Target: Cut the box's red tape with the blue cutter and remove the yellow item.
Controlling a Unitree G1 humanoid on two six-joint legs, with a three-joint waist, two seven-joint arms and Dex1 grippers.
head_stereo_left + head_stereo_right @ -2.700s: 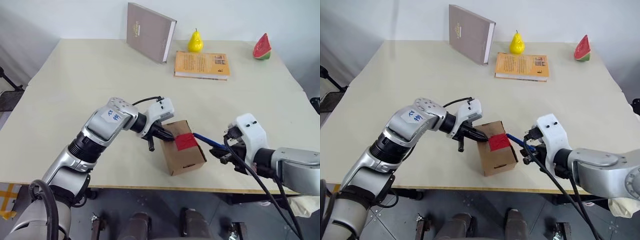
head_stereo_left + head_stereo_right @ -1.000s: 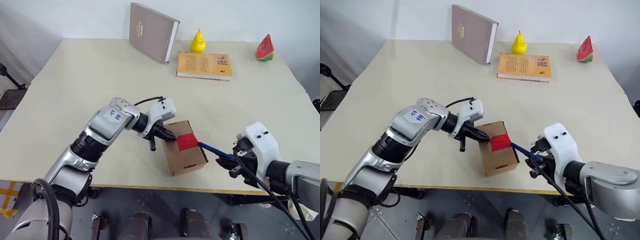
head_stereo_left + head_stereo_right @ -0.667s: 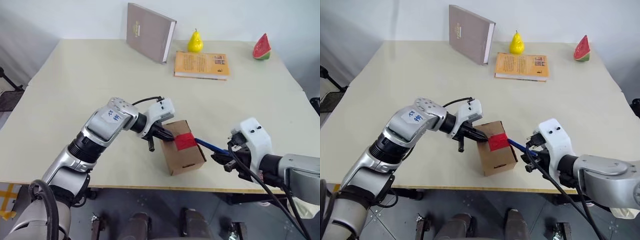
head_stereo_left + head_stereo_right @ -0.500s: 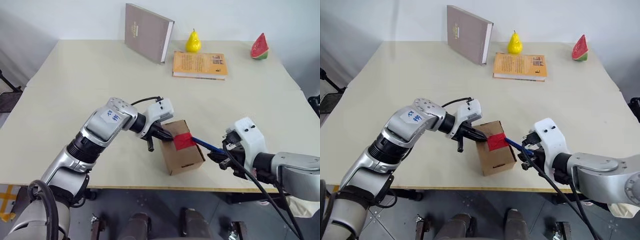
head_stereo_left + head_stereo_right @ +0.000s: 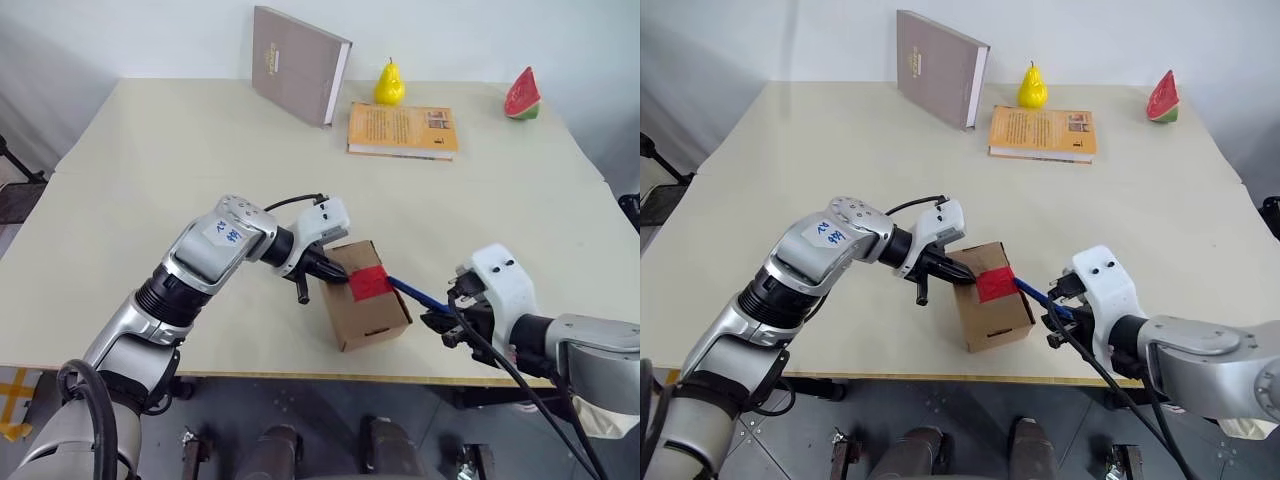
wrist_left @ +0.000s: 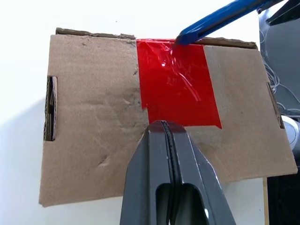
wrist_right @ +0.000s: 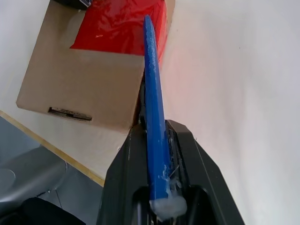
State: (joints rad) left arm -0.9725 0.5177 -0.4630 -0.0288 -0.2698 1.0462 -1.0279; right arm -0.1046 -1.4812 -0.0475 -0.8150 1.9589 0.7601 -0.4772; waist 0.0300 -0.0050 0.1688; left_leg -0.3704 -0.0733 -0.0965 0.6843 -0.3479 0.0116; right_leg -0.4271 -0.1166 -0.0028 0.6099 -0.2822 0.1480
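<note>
Cardboard, brown corrugated box: light, likely slides; left gripper, fingers pressed together, braces it. Right gripper pinches slim blue cutter, tip at glossy red tape.

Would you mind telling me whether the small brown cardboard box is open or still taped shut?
Shut. The small brown cardboard box has its flaps flat under the red tape, which looks unbroken; the blue pen-shaped cutter's tip is at the tape's edge.
</note>
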